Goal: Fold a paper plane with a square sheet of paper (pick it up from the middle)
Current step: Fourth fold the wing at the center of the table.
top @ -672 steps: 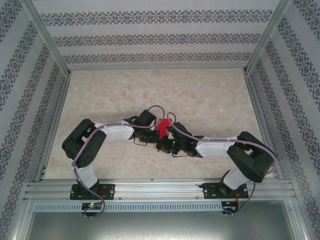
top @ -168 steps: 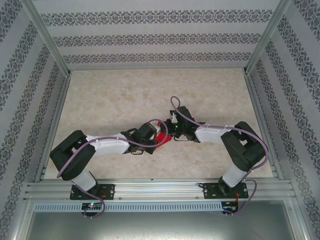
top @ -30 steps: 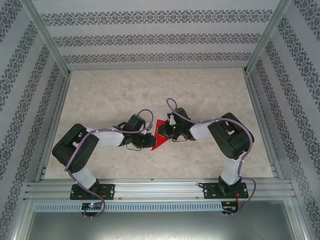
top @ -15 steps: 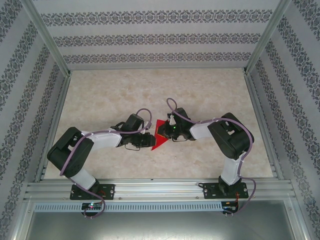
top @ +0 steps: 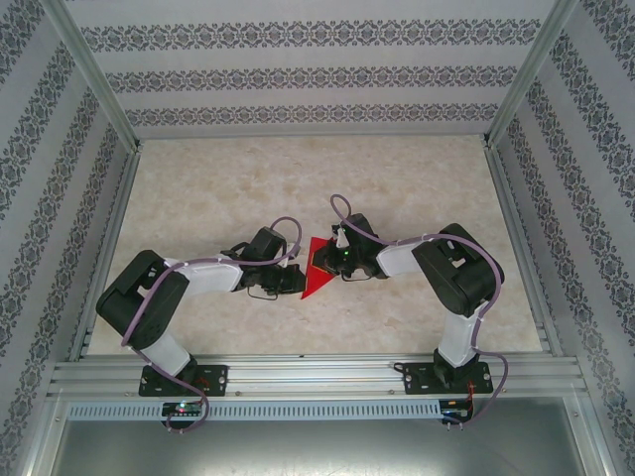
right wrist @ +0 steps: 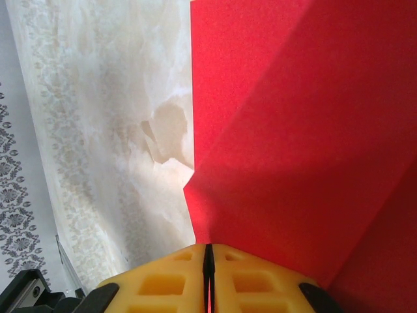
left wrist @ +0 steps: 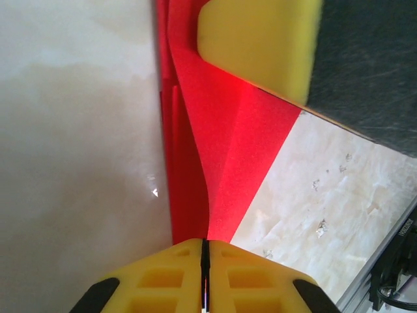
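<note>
left gripper clamped shut on square sheet of paper, left side; right gripper pinched closed on its right. Suggest firm pinches, align edges, then crease.

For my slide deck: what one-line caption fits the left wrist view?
Left gripper shut on the folded red paper, the right gripper's yellow finger at its far end.

Your desk is a pale, marbled beige surface with aluminium rails along its sides. Near its middle you have the folded red paper, a triangle with its tip toward the near edge. You cannot tell whether it rests flat on the desk.
</note>
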